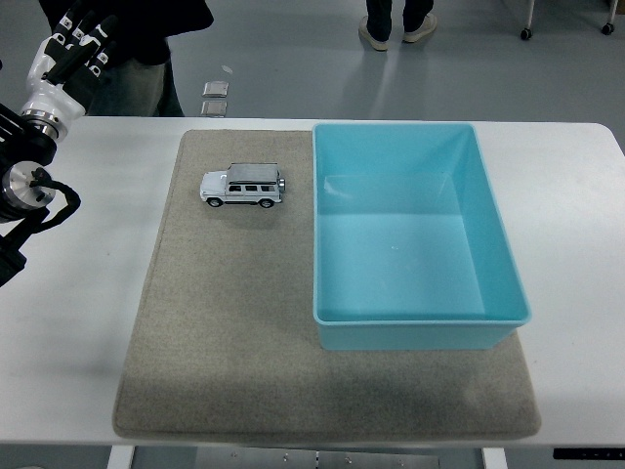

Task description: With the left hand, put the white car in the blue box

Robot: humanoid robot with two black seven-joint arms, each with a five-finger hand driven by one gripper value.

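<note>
A small white toy car (242,186) stands on its wheels on the grey felt mat (225,322), near the mat's far left part, its nose pointing left. Just right of it sits the light blue box (493,220), open on top with nothing inside. My left hand (70,47) is raised at the picture's upper left, beyond the table's far left corner and well away from the car. Its fingers are loosely bent and hold nothing. The right arm does not show.
The white table (88,293) lies bare left of the mat. A person in dark clothes stands behind my left hand at the top left, and another person's feet (395,29) show at the top centre. Two small square floor plates (215,98) lie beyond the table's far edge.
</note>
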